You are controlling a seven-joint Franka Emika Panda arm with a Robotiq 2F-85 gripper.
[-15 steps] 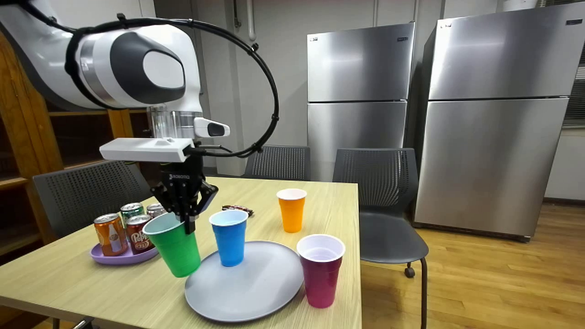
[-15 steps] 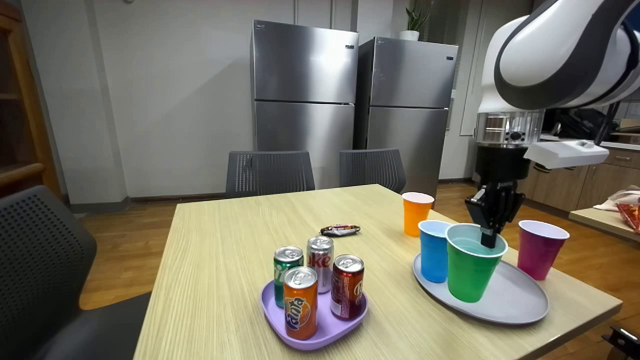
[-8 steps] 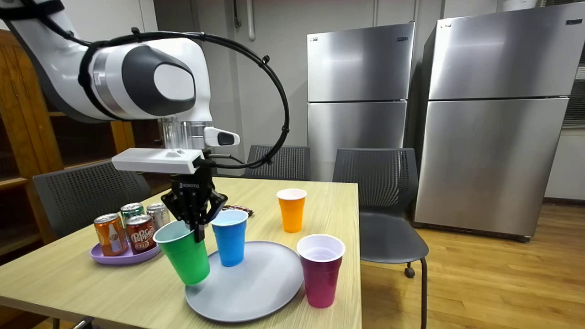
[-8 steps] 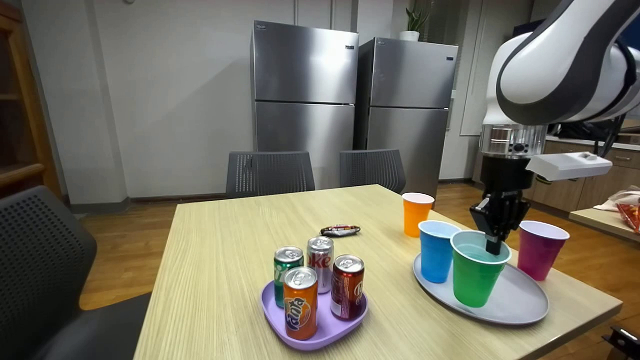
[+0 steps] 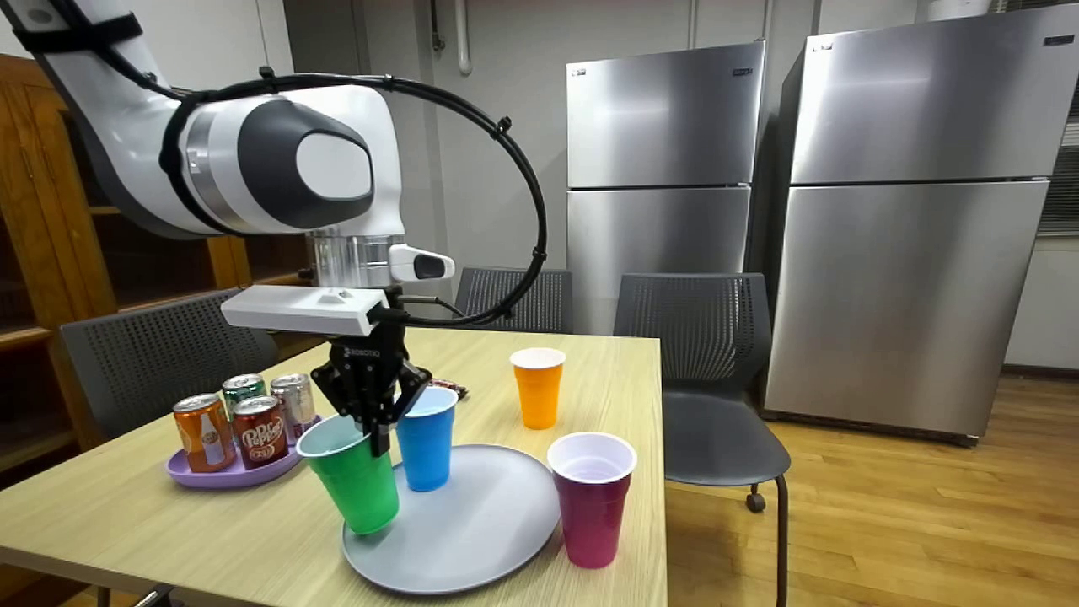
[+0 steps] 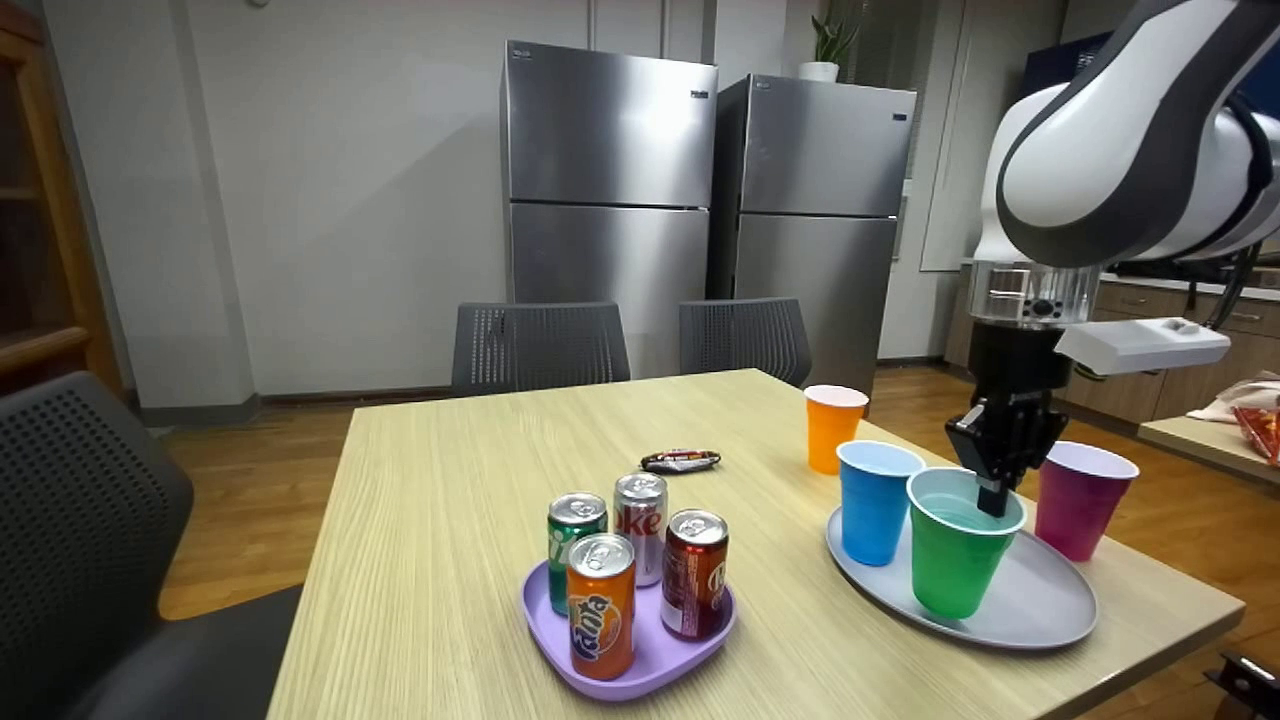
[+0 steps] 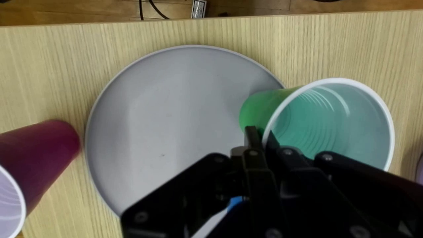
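The end effector (image 7: 261,135) is clamped narrow on the rim of a green cup (image 5: 356,482), one finger inside the wall and one outside. The cup hangs tilted below the fingertips, its base over the edge of the gray plate (image 5: 476,539); contact is unclear. A blue cup (image 5: 427,447) stands on the plate, a maroon cup (image 5: 593,514) just beside the plate, and an orange cup (image 6: 833,438) farther from it. Well apart from the plate, a purple tray (image 6: 650,652) bears an orange can (image 6: 600,612) reading "Fanta", a dark red can (image 5: 260,434) reading "Pepper", a silver can (image 6: 641,525) showing "ke", and a green can (image 6: 570,532) with its lettering mostly covered. "ROBOTIQ" marks the end effector's body. In the wrist view, it hides nearly all of the blue cup, and the maroon cup is cut off.
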